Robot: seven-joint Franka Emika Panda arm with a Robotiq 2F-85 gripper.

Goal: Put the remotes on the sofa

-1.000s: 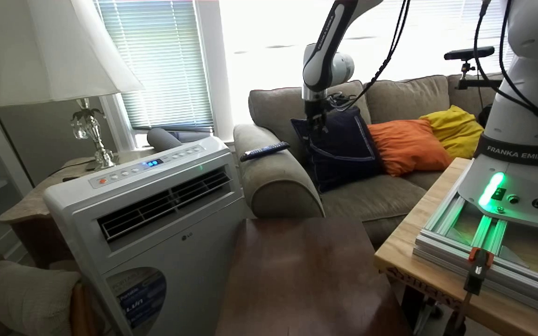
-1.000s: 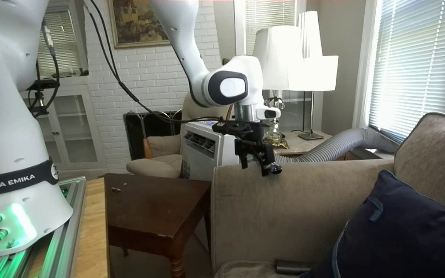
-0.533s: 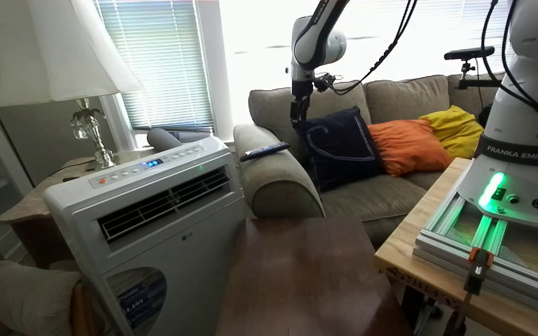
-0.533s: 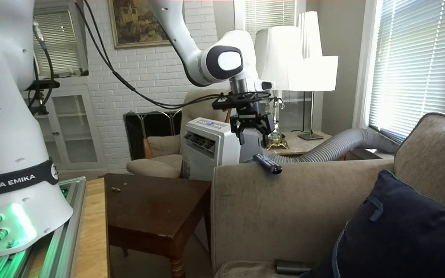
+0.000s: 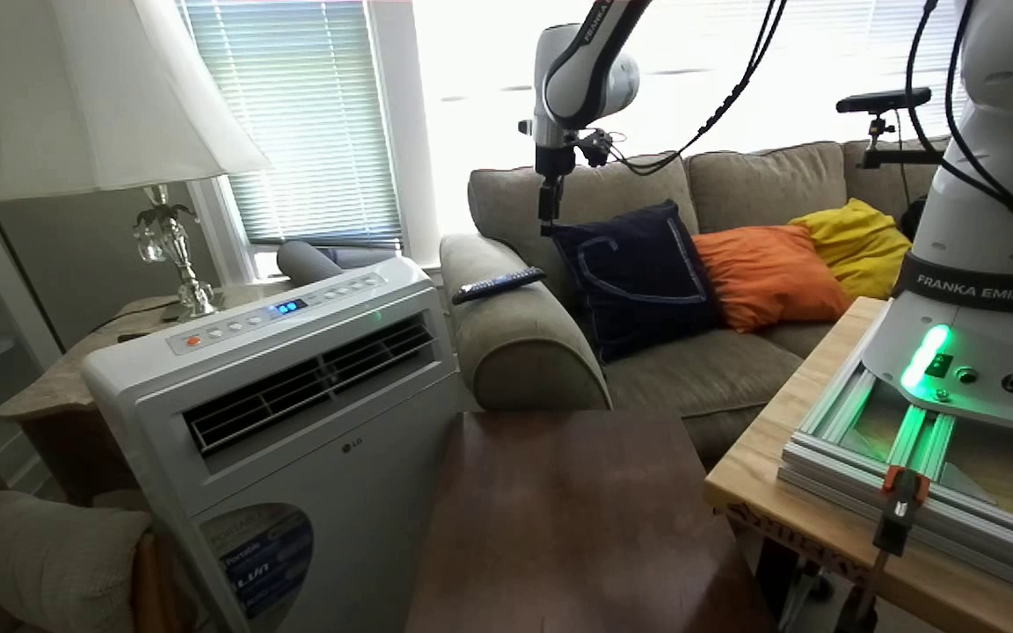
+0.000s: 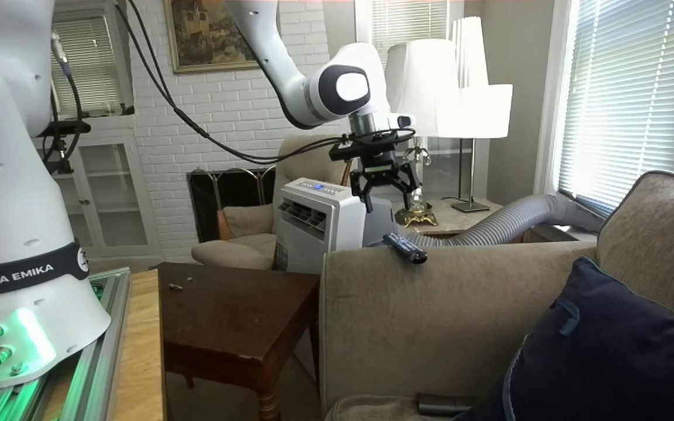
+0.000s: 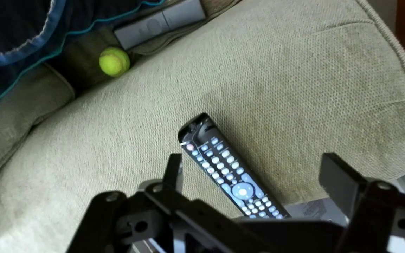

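Observation:
A black remote with pale buttons lies on the rolled arm of the grey-beige sofa. It also shows in an exterior view and in the wrist view, where its near end is hidden behind the gripper. A slim dark grey bar that looks like another remote lies on the sofa seat beside the arm; it also shows in an exterior view. My gripper is open and empty above the remote, apart from it. In the wrist view its fingers appear on either side of the remote, which lies slanted.
A navy pillow leans close to the sofa arm. A tennis ball lies by the grey bar. The white air conditioner, with its grey hose, and a brown wooden table stand beside the sofa. Lamps stand behind.
My gripper has risen away from the sofa arm and turned, so both open fingers show. In an exterior view it has moved left of the navy pillow. The remote has not moved.

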